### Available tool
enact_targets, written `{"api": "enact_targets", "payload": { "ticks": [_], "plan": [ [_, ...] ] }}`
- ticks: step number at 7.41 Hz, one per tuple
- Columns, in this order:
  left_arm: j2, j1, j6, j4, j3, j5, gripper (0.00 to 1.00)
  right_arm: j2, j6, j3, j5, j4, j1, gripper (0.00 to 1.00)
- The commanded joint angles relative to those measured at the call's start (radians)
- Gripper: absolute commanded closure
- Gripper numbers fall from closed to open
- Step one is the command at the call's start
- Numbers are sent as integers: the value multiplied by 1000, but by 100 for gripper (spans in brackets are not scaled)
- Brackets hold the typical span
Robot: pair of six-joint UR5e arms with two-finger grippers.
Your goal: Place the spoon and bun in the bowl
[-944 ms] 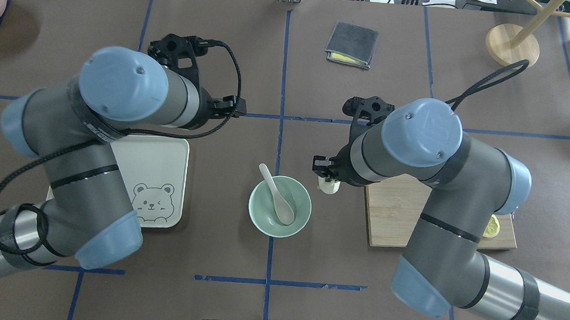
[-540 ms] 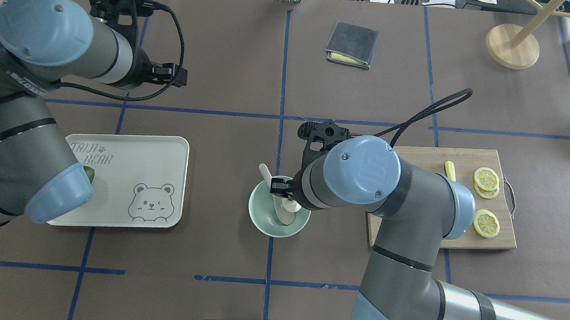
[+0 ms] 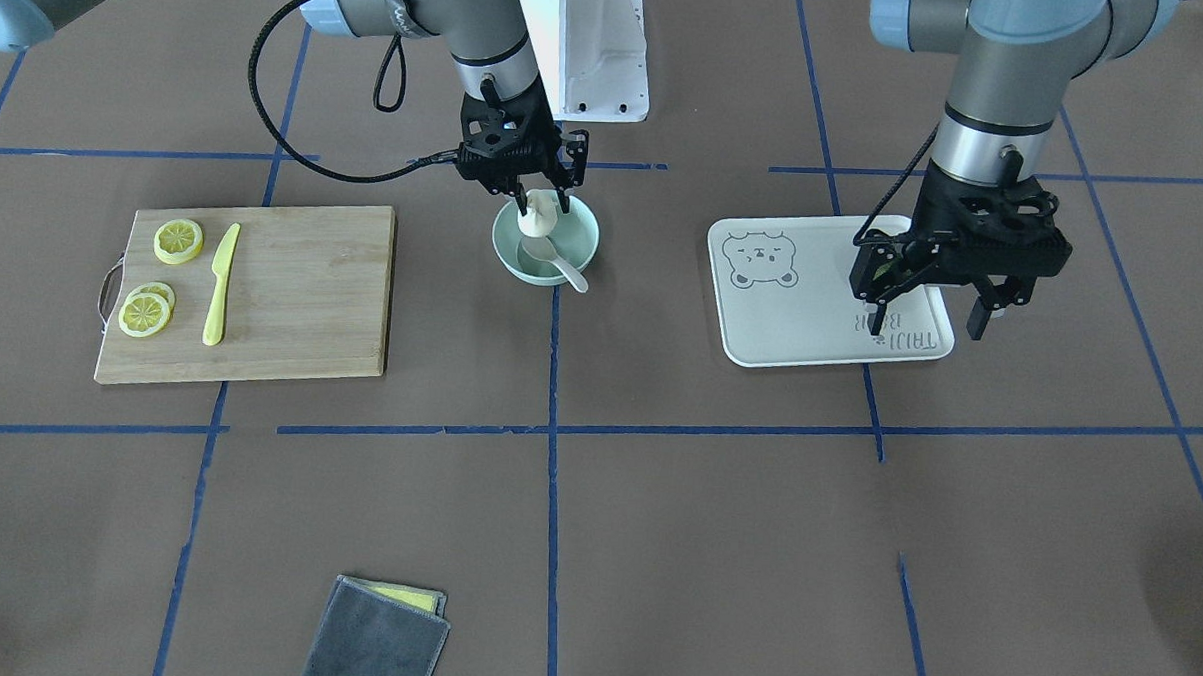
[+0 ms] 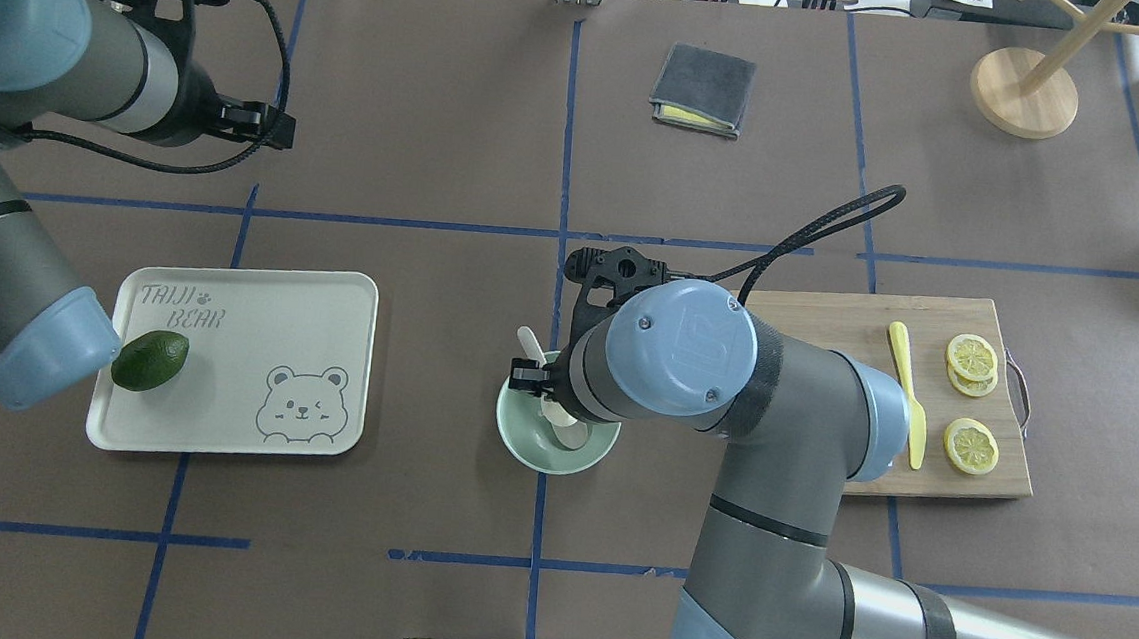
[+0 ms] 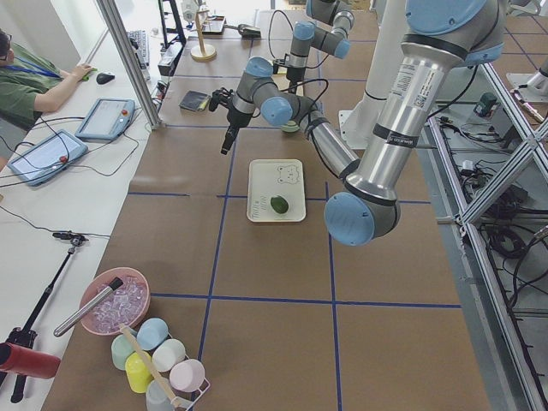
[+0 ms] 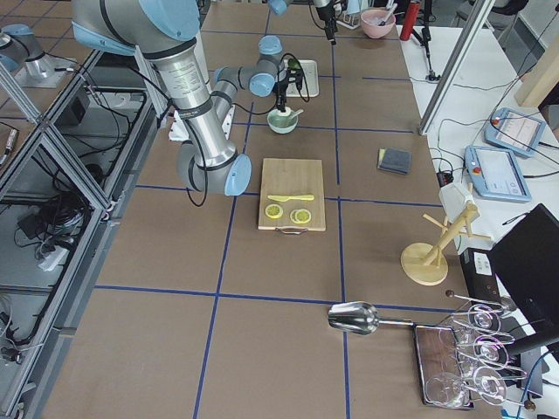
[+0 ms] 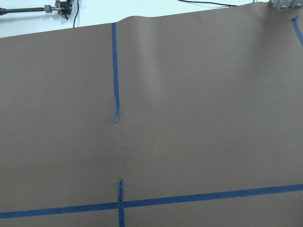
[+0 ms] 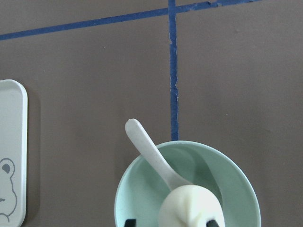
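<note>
The mint-green bowl (image 3: 587, 239) stands at the table's middle, also in the overhead view (image 4: 521, 444) and the right wrist view (image 8: 124, 189). The off-white spoon (image 3: 567, 271) lies in it, handle over the rim (image 4: 530, 342) (image 8: 150, 150). My right gripper (image 3: 540, 198) is opening around the white bun (image 3: 539, 215) (image 8: 189, 207) and releasing it low over the bowl, above the spoon's scoop. In the overhead view my right wrist hides the bun. My left gripper (image 3: 931, 311) (image 4: 267, 128) is open, empty and raised, beyond the tray's far side.
A white bear-print tray (image 4: 257, 338) (image 3: 812, 325) with a dark green avocado (image 4: 150, 360) lies left of the bowl. A wooden board (image 3: 293, 287) carries a yellow knife (image 3: 220, 285) and lemon slices (image 3: 179, 240). A grey cloth (image 4: 703, 88) lies far back.
My right arm has carried the bun leftward from beside the board to over the bowl. My left arm has swung away to the far left, uncovering the tray and avocado.
</note>
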Motion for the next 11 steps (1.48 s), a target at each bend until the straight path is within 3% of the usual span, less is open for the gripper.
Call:
{"api": "enact_targets", "payload": {
  "ticks": [1,4,5,6,8,11],
  "plan": [
    [61,-111,184,-13,1,-88,0,0,-2,1,-2,1,0,0],
    [210,-263,396,-152,35,-206,0,-6,-6,11,3,-5,12,0],
    [245,-360,536,-166,82,-299,0,-32,-17,32,15,-18,45,0],
    [252,-437,646,-154,142,-370,0,-79,-51,93,36,-77,75,0],
    [287,-537,767,-143,229,-380,0,-124,-249,153,90,-198,180,0],
    [260,-610,825,11,297,-472,0,-252,-597,146,329,-206,473,0]
  ]
}}
